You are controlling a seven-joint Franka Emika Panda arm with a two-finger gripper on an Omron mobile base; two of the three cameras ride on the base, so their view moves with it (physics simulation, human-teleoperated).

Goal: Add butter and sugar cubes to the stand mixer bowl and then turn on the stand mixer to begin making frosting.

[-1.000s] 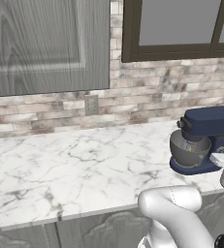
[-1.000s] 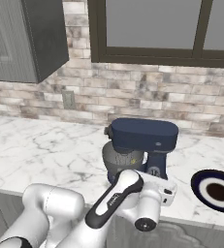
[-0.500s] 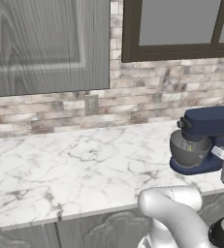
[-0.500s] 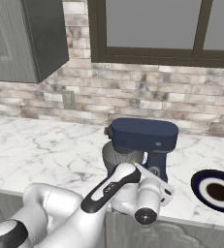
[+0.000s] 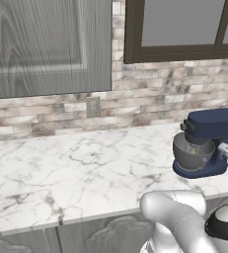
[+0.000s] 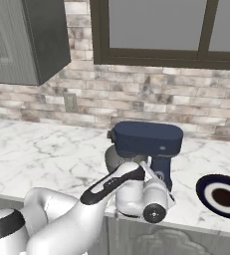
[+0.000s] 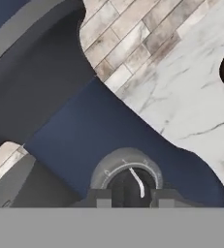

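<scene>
The navy stand mixer (image 6: 146, 140) stands on the marble counter with its grey bowl (image 5: 190, 152) under the head. In the hand view its blue body (image 7: 99, 140) is very close, with a round speed dial (image 7: 131, 180) low on it. My gripper (image 7: 130, 198) is shut on that dial, one dark fingertip (image 7: 98, 198) pressed against each side. From the right base view my hand (image 6: 154, 206) is against the mixer's lower front. A small pale tan patch of the brick wall shows by the bowl's rim.
A dark blue and white plate (image 6: 222, 195) lies on the counter right of the mixer. The brick wall with an outlet (image 5: 93, 106) runs behind, grey cabinets (image 5: 41, 44) hang at the upper left and a window (image 6: 171, 25) sits above the mixer. The counter's front edge (image 5: 61, 220) is near.
My elbow has risen a little in the left base view while the hand stays at the mixer's side. The mixer has not moved.
</scene>
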